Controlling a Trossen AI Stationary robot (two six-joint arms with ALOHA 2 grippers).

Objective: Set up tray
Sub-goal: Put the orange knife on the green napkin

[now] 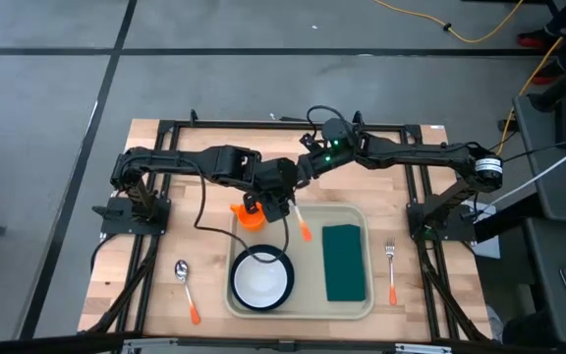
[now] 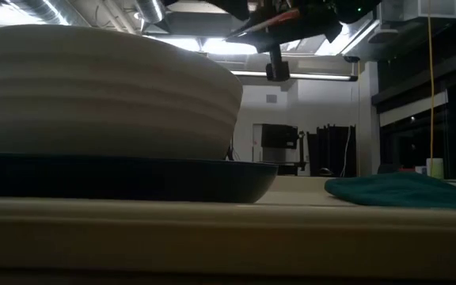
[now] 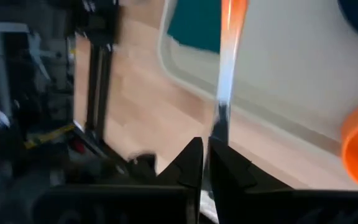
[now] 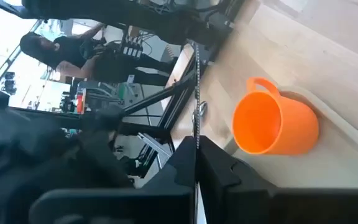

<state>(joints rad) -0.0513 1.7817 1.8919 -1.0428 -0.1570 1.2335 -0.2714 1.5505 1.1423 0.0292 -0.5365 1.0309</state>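
Observation:
A knife (image 1: 301,222) with an orange handle and a metal blade hangs tilted over the far middle part of the beige tray (image 1: 357,307). My left gripper (image 1: 287,203) is shut on it, and my right gripper (image 1: 303,179), coming from the far right, is shut on it too. On the tray sit a white bowl (image 1: 260,280) on a dark plate (image 2: 172,180), a teal cloth (image 1: 343,262) and an orange cup (image 1: 251,216) at its far left corner. A spoon (image 1: 185,285) lies left of the tray. A fork (image 1: 391,267) lies to its right. My left gripper pinches the knife's metal blade (image 3: 218,127) between its two fingertips, slanting down from the table's left side. The knife runs on lengthwise from the fingers, its orange handle (image 3: 232,18) the near, lower end, over the tray. My right gripper is shut on a thin metal edge (image 4: 196,134), the blade seen edge-on, which runs out from between its fingertips. It comes nearly level from the table's far right. Where along the blade it grips is hidden by the fingers.
Black frame rails (image 1: 416,187) run along the wooden table's far, left and right sides. The two arms meet over the table's middle, above the cup. Bare wood lies between tray and rails on both sides, where the spoon and fork lie.

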